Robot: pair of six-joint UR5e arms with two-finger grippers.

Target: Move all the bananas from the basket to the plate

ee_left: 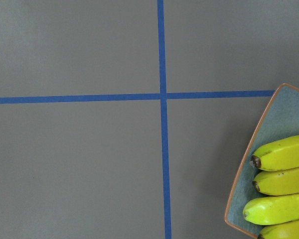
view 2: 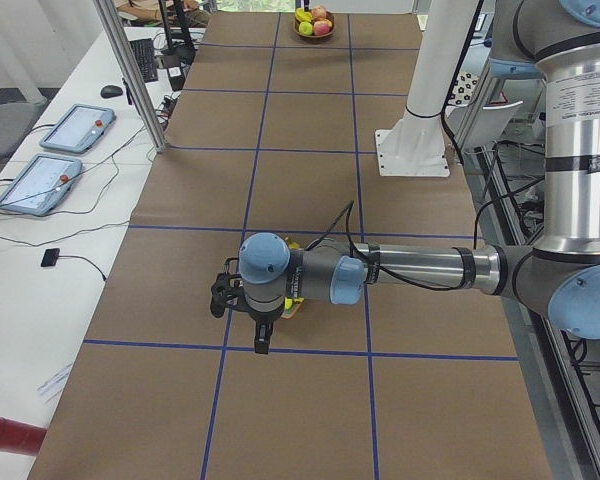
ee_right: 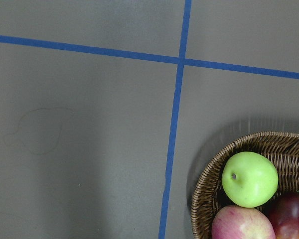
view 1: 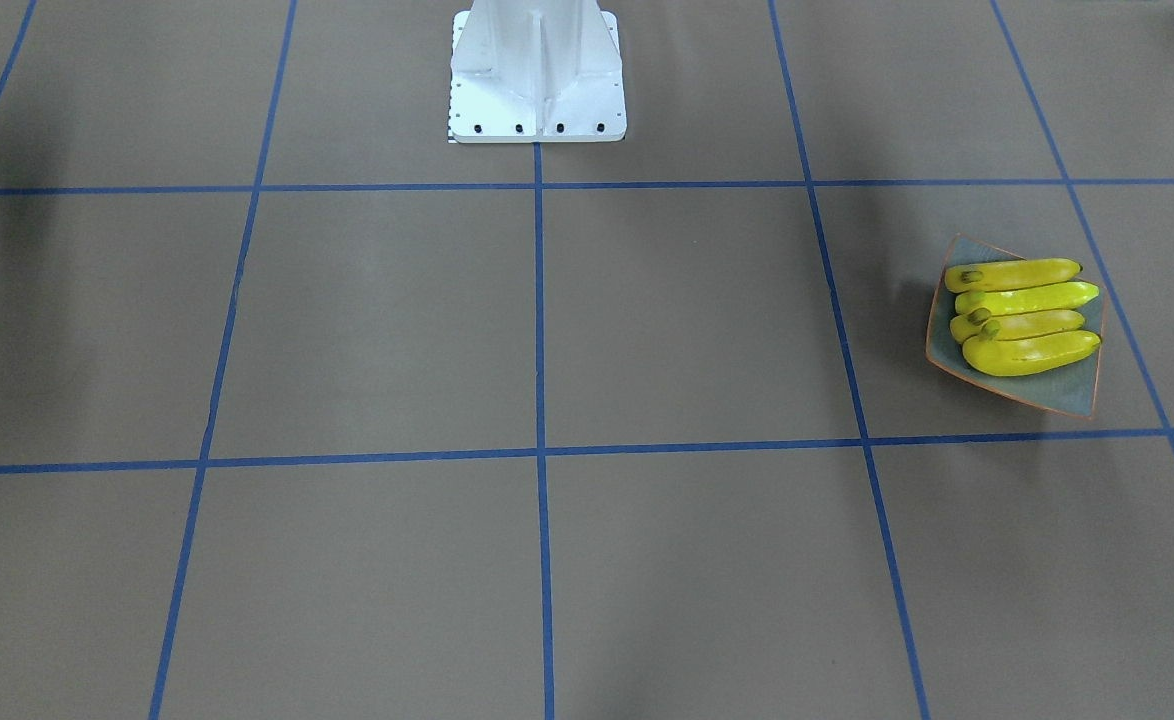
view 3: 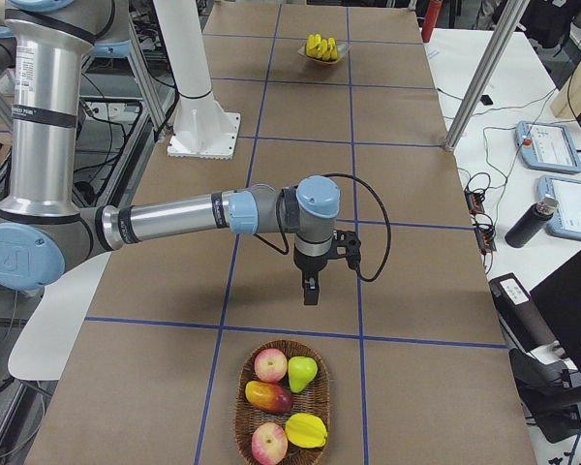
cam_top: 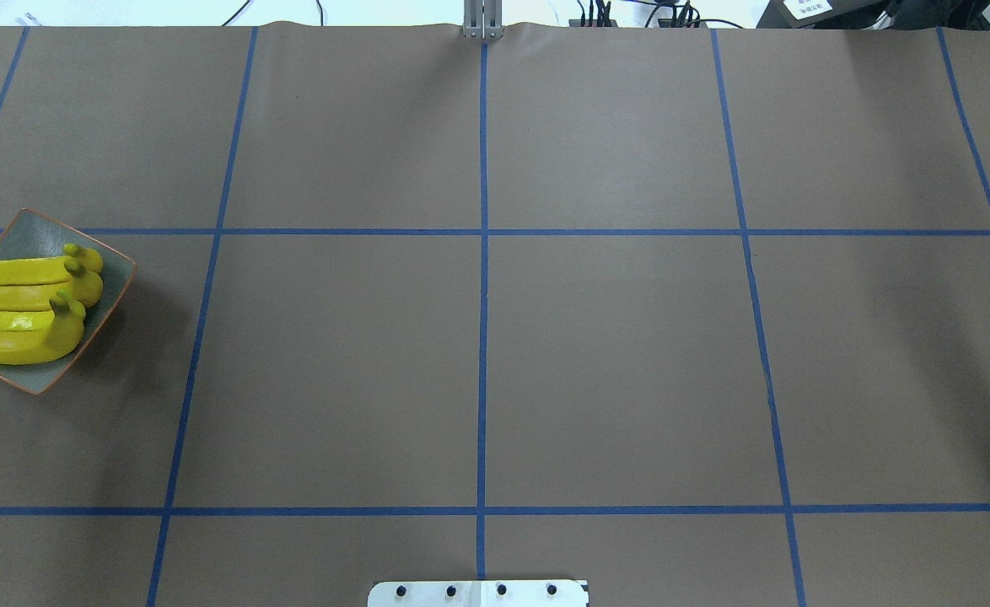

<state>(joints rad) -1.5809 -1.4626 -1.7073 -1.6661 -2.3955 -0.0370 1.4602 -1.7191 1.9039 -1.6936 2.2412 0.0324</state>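
Several yellow bananas (view 1: 1025, 315) lie side by side on the grey-green plate (view 1: 1067, 395) with an orange rim, at the table's left end; they also show as bananas (cam_top: 27, 312) on the plate (cam_top: 27, 232) and as bananas (ee_left: 284, 184) on the plate (ee_left: 284, 114). The wicker basket (view 3: 242, 387) at the right end holds apples, a green pear and a yellow fruit; its rim shows as basket (ee_right: 224, 152). My left gripper (view 2: 262, 340) hangs beside the plate and my right gripper (view 3: 311, 294) hangs short of the basket; I cannot tell whether either is open or shut.
The robot's white pedestal (view 1: 537, 75) stands at the table's robot side. Aluminium posts (view 2: 130, 70) and tablets (view 2: 75, 128) line the operators' side. Blue tape lines grid the brown table cover.
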